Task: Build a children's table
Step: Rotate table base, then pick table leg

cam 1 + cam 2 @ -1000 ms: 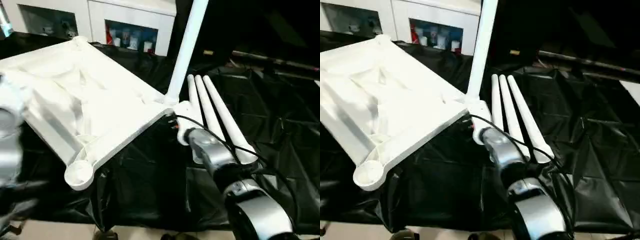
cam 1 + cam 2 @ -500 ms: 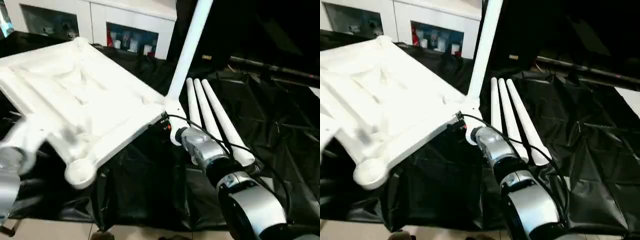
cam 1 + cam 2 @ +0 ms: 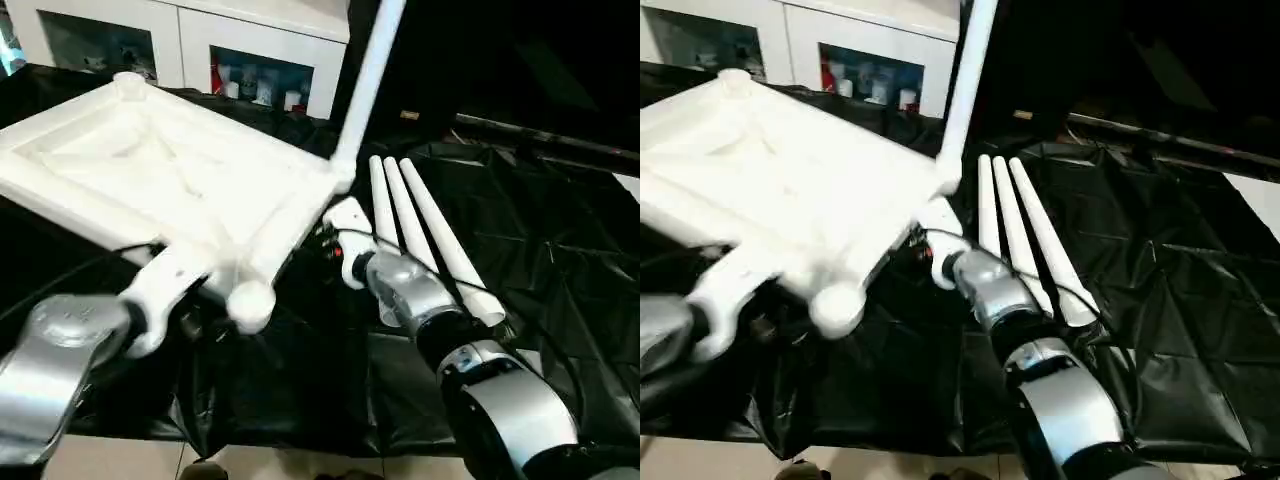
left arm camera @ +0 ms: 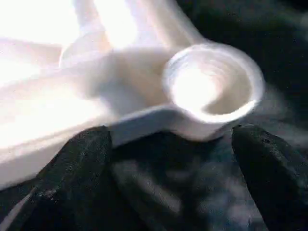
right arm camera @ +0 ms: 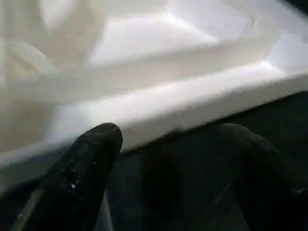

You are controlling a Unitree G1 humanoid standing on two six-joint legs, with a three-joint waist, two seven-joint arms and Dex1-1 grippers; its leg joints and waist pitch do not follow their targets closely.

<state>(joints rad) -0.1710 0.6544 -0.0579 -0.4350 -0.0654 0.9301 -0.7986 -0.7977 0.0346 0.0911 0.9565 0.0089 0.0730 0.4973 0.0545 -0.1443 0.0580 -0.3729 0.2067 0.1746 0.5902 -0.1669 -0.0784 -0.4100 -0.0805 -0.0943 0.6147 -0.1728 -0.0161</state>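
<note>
No brand, label or writing can be read anywhere.

The table top [image 3: 190, 190] lies underside up on the black sheet [image 3: 560, 270], its ribs showing. Its long axis runs from about 10 o'clock, near the white cabinet [image 3: 200, 40], down toward 4 o'clock. One leg [image 3: 365, 85] stands in the corner socket at the top's 3 o'clock corner and rises steeply, leaning a little toward 1 o'clock, out past the upper edge of the head view. The near corner socket [image 4: 211, 82] is open and points up; it overhangs the dark sheet at about 6 o'clock of the top.

Three loose legs [image 3: 420, 235] lie side by side just to the 3 o'clock side of the top, long axes running from 11 o'clock to 5 o'clock, fanning slightly apart at the near ends.

The left gripper [image 4: 168, 163] has its fingers spread wide, just below the near socket, gripping nothing. The right gripper [image 5: 168, 163] sits against the top's 3 o'clock edge; its fingers stand apart beneath that edge, and whether they grip it I cannot tell.

Bare black sheet spreads open from 2 to 5 o'clock beyond the loose legs.
</note>
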